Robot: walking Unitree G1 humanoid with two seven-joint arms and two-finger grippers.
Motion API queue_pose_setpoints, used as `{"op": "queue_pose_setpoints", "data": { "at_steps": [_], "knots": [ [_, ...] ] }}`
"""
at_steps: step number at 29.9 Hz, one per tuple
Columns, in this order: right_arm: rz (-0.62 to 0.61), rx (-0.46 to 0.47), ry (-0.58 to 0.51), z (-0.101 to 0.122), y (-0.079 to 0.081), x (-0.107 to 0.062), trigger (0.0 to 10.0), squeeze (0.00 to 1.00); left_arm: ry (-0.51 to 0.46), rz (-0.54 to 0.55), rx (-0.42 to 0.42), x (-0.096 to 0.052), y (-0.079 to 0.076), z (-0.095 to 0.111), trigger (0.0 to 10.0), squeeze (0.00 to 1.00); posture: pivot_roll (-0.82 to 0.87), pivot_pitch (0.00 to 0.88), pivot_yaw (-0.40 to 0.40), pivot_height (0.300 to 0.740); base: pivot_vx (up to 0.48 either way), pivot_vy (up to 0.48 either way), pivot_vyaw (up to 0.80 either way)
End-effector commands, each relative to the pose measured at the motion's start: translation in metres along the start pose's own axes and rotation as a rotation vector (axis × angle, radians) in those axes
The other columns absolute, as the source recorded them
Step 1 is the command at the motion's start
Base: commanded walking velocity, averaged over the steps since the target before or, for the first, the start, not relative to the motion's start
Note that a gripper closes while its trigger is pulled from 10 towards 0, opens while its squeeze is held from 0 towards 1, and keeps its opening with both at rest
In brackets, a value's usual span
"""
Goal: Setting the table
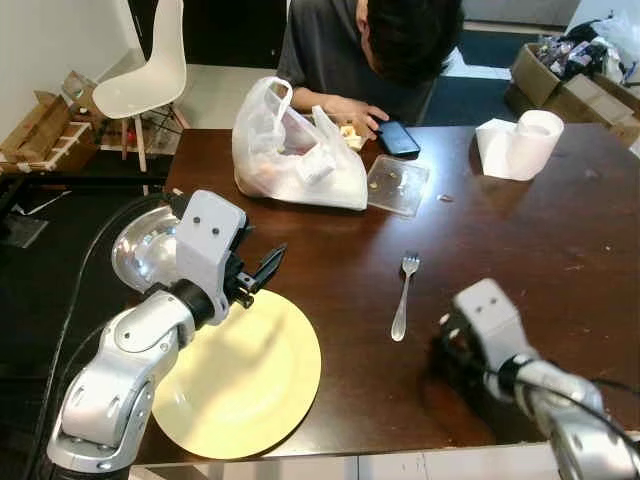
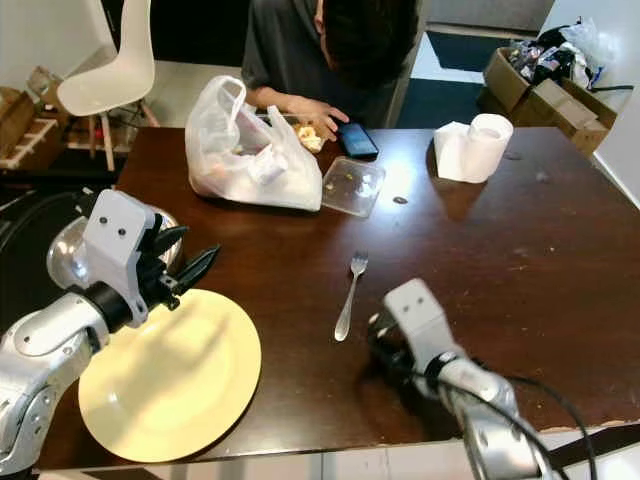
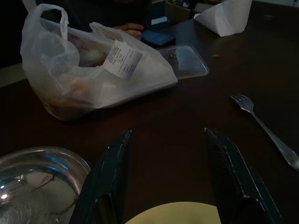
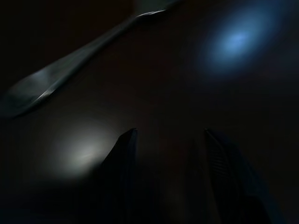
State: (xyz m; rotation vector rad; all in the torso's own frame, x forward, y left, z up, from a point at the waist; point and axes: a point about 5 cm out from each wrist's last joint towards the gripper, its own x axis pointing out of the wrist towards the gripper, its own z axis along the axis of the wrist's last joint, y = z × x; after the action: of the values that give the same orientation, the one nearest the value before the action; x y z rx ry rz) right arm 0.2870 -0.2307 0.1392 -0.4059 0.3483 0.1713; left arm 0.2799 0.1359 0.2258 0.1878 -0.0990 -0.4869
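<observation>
A round yellow plate (image 1: 250, 385) lies at the near left edge of the dark wooden table (image 1: 520, 240). Just behind it, at the table's left edge, stands a shiny steel bowl (image 1: 138, 250). My left gripper (image 1: 262, 272) hovers over the plate's far rim, open, with nothing between its fingers (image 3: 114, 163). A silver fork (image 1: 403, 297) lies in the middle of the table, tines pointing away from me. My right gripper (image 4: 170, 135) is low over the table just right of the fork's handle (image 4: 51, 77), open and holding nothing.
A person (image 1: 370, 50) sits at the far side with a hand by a black phone (image 1: 398, 137). A white plastic bag (image 1: 295, 150) and a clear lidded container (image 1: 398, 185) lie there. A paper towel roll (image 1: 527, 140) stands far right. A white chair (image 1: 145, 70) stands beyond.
</observation>
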Motion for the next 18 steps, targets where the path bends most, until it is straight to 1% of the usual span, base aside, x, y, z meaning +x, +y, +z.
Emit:
{"op": "queue_pose_setpoints", "data": {
  "at_steps": [1, 2, 4, 5, 6, 7, 8, 9, 10, 11, 12, 13, 14, 15, 18],
  "knots": [
    [-0.101, 0.094, -0.078, 0.012, -0.01, 0.009, 10.0, 0.0, -0.008, -0.013, 0.0, 0.001, -0.002, 0.0, 10.0, 0.0, -0.01, 0.051, 0.076, 0.74, 0.0, 0.0, 0.0],
    [-0.138, 0.149, -0.126, 0.021, -0.012, 0.013, 10.0, 0.0, -0.009, -0.013, -0.001, 0.002, -0.002, -0.001, 10.0, 0.0, -0.01, 0.051, 0.076, 0.74, 0.0, 0.0, 0.0],
    [-0.136, 0.293, -0.207, 0.033, -0.01, 0.022, 10.0, 0.0, -0.01, -0.017, -0.001, 0.002, -0.003, -0.001, 10.0, 0.0, 0.0, 0.051, 0.081, 0.74, 0.0, 0.0, 0.0],
    [-0.136, 0.293, -0.207, 0.033, -0.01, 0.022, 10.0, 0.0, -0.01, -0.017, -0.001, 0.002, -0.003, -0.001, 10.0, 0.0, 0.0, 0.051, 0.081, 0.74, 0.0, 0.0, 0.0],
    [-0.111, 0.434, -0.261, 0.043, -0.004, 0.031, 10.0, 0.0, -0.011, -0.024, -0.001, 0.002, -0.005, 0.0, 10.0, 0.0, 0.01, 0.05, 0.085, 0.74, 0.0, 0.0, 0.0],
    [-0.065, 0.513, -0.289, 0.05, 0.003, 0.038, 10.0, 0.0, -0.011, -0.027, 0.001, 0.001, -0.005, 0.0, 10.0, 0.0, 0.02, 0.051, 0.086, 0.74, 0.0, 0.0, 0.0],
    [-0.032, 0.561, -0.304, 0.055, 0.007, 0.042, 10.0, 0.0, -0.012, -0.028, 0.003, 0.001, -0.005, 0.0, 10.0, 0.0, 0.02, 0.051, 0.086, 0.74, 0.0, 0.0, 0.0],
    [-0.032, 0.561, -0.304, 0.055, 0.007, 0.042, 10.0, 0.0, -0.012, -0.028, 0.003, 0.001, -0.005, 0.0, 10.0, 0.0, 0.02, 0.051, 0.086, 0.74, 0.0, 0.0, 0.0],
    [0.055, 0.648, -0.283, 0.064, 0.023, 0.055, 10.0, 0.0, -0.013, -0.024, 0.008, 0.0, -0.004, 0.002, 10.0, 0.0, 0.05, 0.055, 0.08, 0.74, 0.0, 0.0, 0.0],
    [0.087, 0.659, -0.252, 0.065, 0.03, 0.06, 10.0, 0.0, -0.011, -0.019, 0.011, -0.001, -0.003, 0.002, 10.0, 0.0, 0.05, 0.057, 0.079, 0.74, 0.0, 0.0, 0.0],
    [0.087, 0.659, -0.252, 0.065, 0.03, 0.06, 10.0, 0.0, -0.011, -0.019, 0.011, -0.001, -0.003, 0.002, 10.0, 0.0, 0.05, 0.057, 0.079, 0.74, 0.0, 0.0, 0.0],
    [0.095, 0.641, -0.146, 0.059, 0.042, 0.07, 10.0, 0.0, -0.005, -0.012, 0.011, -0.003, -0.002, 0.001, 10.0, 0.0, 0.06, 0.061, 0.074, 0.74, 0.0, 0.0, 0.0],
    [0.087, 0.632, -0.119, 0.057, 0.044, 0.073, 10.0, 0.0, -0.004, -0.011, 0.011, -0.003, -0.002, 0.0, 10.0, 0.0, 0.06, 0.061, 0.074, 0.74, 0.0, 0.0, 0.0],
    [0.045, 0.62, -0.076, 0.052, 0.046, 0.076, 10.0, 0.0, -0.001, -0.009, 0.01, -0.004, -0.002, -0.001, 10.0, 0.0, 0.06, 0.069, 0.068, 0.74, 0.0, 0.0, 0.0],
    [-0.066, 0.615, -0.006, 0.043, 0.049, 0.082, 10.0, 0.0, 0.006, -0.006, 0.005, -0.007, -0.004, -0.002, 10.0, 0.0, 0.06, 0.078, 0.059, 0.74, 0.0, 0.0, 0.0]
  ]
}}
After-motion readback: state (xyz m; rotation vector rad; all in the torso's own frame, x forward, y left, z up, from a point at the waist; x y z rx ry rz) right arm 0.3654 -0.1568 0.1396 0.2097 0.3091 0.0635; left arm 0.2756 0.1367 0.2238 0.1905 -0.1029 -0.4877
